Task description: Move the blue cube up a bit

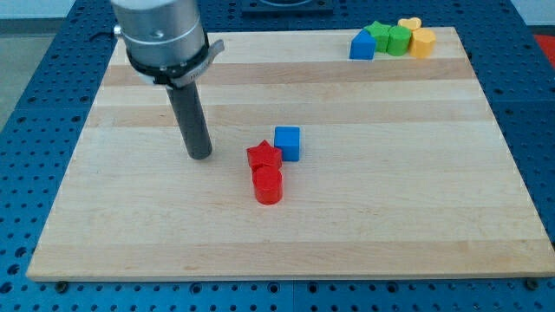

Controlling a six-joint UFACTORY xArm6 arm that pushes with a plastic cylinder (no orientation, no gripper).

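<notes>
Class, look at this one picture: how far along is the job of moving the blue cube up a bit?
Nothing looks done: the blue cube sits mid-board against the red star, with the red cylinder just below. In hand: my tip stands to the view's left of them, touching nothing. Left: get below the cube and push it toward the view's top.

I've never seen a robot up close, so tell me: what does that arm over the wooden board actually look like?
What shows is a wide, silvery-grey metal cylinder with a black collar beneath it. From that hangs a straight dark grey rod, round and smooth, ending in my tip. There are no fingers, and no markings are visible. A thin dark cable shows at the cylinder's left edge.
</notes>
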